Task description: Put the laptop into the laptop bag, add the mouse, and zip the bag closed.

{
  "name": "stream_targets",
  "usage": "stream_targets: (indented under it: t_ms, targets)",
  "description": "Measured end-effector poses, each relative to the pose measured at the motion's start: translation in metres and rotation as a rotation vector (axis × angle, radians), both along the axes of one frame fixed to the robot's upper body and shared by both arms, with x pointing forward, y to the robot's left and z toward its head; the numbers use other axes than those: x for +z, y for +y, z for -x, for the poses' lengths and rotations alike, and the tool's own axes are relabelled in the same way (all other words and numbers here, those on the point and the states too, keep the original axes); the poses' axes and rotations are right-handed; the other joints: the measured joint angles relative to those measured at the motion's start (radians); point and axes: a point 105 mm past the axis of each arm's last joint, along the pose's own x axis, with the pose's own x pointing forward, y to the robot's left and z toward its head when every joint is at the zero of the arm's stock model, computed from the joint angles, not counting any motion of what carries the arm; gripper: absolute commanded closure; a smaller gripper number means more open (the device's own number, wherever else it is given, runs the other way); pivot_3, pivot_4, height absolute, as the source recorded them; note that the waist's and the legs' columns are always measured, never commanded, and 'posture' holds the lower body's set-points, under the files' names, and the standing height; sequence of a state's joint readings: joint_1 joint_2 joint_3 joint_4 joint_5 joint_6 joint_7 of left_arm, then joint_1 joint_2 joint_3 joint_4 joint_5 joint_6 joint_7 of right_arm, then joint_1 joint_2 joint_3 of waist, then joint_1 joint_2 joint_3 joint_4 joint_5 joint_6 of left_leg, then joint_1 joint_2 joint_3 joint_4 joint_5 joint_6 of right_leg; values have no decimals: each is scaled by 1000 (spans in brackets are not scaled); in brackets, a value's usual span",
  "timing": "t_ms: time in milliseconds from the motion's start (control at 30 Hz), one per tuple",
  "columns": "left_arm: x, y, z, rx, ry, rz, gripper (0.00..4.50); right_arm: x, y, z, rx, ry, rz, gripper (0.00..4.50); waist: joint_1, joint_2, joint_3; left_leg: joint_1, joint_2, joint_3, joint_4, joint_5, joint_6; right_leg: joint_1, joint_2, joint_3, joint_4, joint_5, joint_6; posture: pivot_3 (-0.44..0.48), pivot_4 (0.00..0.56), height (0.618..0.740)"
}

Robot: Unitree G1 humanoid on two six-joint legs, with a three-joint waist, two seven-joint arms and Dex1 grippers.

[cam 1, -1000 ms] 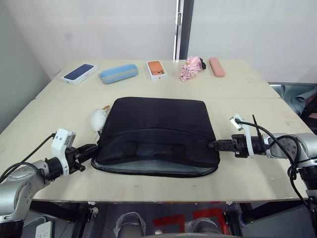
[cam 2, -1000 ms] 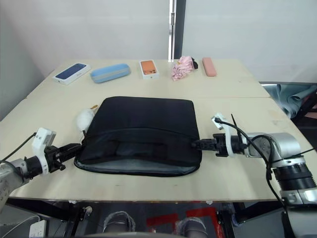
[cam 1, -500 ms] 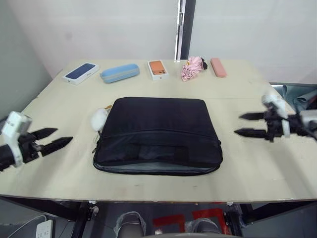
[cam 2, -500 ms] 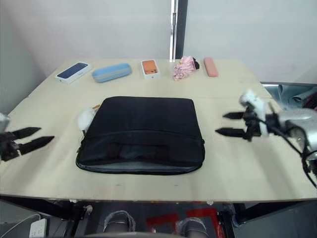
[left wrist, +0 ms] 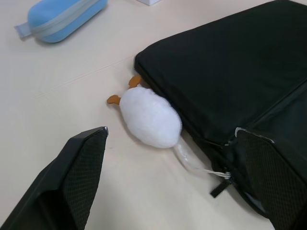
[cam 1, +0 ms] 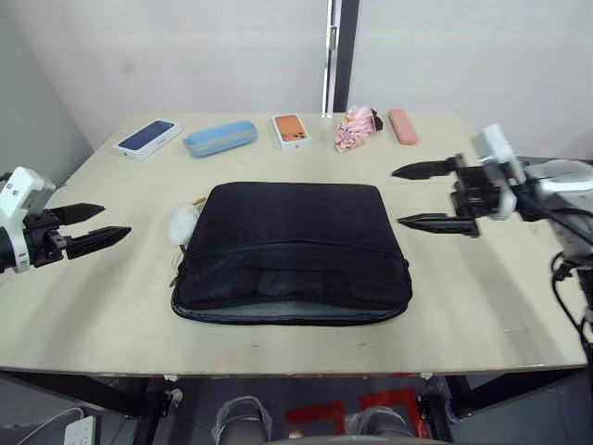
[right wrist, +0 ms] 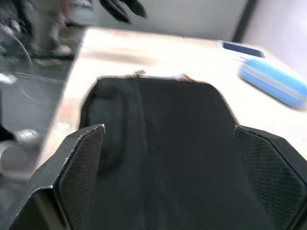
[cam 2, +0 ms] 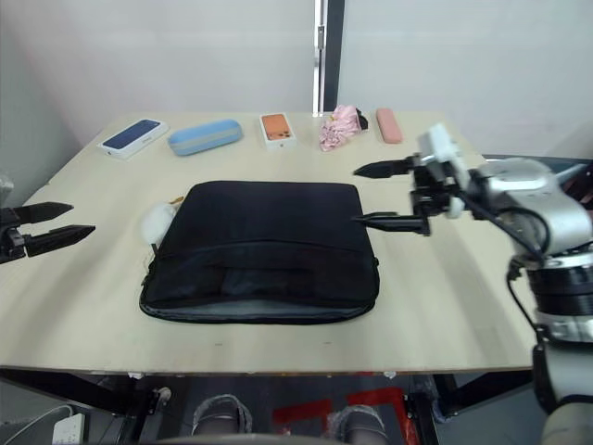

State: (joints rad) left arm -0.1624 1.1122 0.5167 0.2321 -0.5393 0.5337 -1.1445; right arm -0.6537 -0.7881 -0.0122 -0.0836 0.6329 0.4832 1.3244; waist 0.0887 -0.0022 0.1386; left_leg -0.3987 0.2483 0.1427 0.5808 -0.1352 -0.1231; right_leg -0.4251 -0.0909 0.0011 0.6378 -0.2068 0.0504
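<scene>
Both arms have pulled back from the laptop bag's (cam 1: 292, 252) corners, which they touched a second ago, and now hang clear of it. On the table (cam 1: 482, 306), bare wood runs wide on either side of the bag and along the near edge — roomiest at the right. The bag lies flat near the middle, its near long edge gaping a little so a strip of grey lining shows; what is inside cannot be made out.

At the far edge a row stands well apart from the bag: a dark phone box (cam 1: 148, 137), a blue case (cam 1: 220, 137), an orange phone box (cam 1: 292, 130), a pink bundle (cam 1: 357, 127) and a pink case (cam 1: 404, 126).

Over the right side, the right gripper (cam 1: 415, 197) hovers with fingers spread wide, tips just off the bag's far right corner. Past the left side, the left gripper (cam 1: 105, 222) is parted too, well apart from the bag.

A white plush charm (left wrist: 149, 120) touches the bag's left edge — orange bits poking out — tethered to the zip pull (left wrist: 219, 184).
</scene>
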Motion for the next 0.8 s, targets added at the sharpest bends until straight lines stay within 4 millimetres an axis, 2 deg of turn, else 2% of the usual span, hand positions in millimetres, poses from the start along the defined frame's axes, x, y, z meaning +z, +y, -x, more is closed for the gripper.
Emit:
stream_targets:
  t_ms: [133, 200, 233, 267, 300, 400, 500, 600, 633, 733, 800]
  targets:
    - [-11, 0, -7, 4, 13, 1, 12, -27, 55, -6, 48, 22, 16, 0, 1, 0, 0, -2, 0, 0, 1, 0, -1, -1, 0, 0, 1, 0, 0, 0, 150, 740]
    - [-11, -2, -11, 3, -1, -1, 12, -24, 82, -12, 57, 31, -43, 0, -2, 0, 0, -2, 0, 0, 1, 0, -1, -2, 0, 0, 2, 0, 0, 0, 150, 740]
    - [-10, -4, -13, -4, -13, 0, 0, -22, 94, -13, 68, 43, -71, 517, -2, 0, 0, -2, 0, 0, 1, 0, -2, -3, 0, 0, 3, 0, 0, 0, 150, 740]
    - [-9, -4, -13, -3, -15, -1, 0, -21, 105, -14, 88, 65, -91, 733, -2, -1, -1, -2, 0, 0, 1, 0, -2, -3, 0, 0, 3, -1, -1, 0, 150, 740]
    - [-9, -4, -13, -3, -16, -2, 0, -23, 114, -15, 109, 100, -104, 1186, -1, -2, -1, -2, 0, -1, 1, 0, -2, -2, 0, 0, 3, -1, -2, 0, 150, 740]
    - [-11, -3, -13, 1, -12, -5, 0, -40, 129, -20, 123, 146, -97, 2134, 4, -3, -2, -2, -1, -1, 1, -1, -2, -2, -1, -1, 2, -2, -3, 0, 150, 740]
    - [-14, -3, -12, 11, 1, -12, 0, -65, 147, -24, 141, 97, -44, 3324, 2, -3, -1, -3, 0, -2, 1, -1, -3, -3, -1, -2, 3, -2, -3, 0, 150, 740]
    - [-11, -7, -13, 5, -5, -24, 0, -79, 159, -27, 145, 81, -39, 4296, -1, -3, -1, -3, 0, -3, 1, 0, -3, -3, -1, -2, 4, -2, -3, 0, 150, 740]
    - [-10, -8, -13, 5, -7, -27, 0, -89, 162, -28, 145, 71, -10, 4474, -2, -3, -1, -3, 0, -3, 1, 0, -3, -3, -1, -2, 4, -2, -3, 0, 150, 740]
    - [-15, -11, -18, 4, 2, -20, 0, -117, 161, -30, 124, 49, 89, 4474, 2, -3, -1, -3, -1, -3, 1, 0, -3, -2, -1, -3, 4, -1, -3, 0, 150, 740]
    - [-20, -15, -22, 4, 8, 2, 0, -125, 161, -29, 126, 30, 113, 4474, 2, -3, -2, -3, -1, -3, 2, 0, -3, -2, -1, -3, 4, -1, -3, 0, 150, 740]
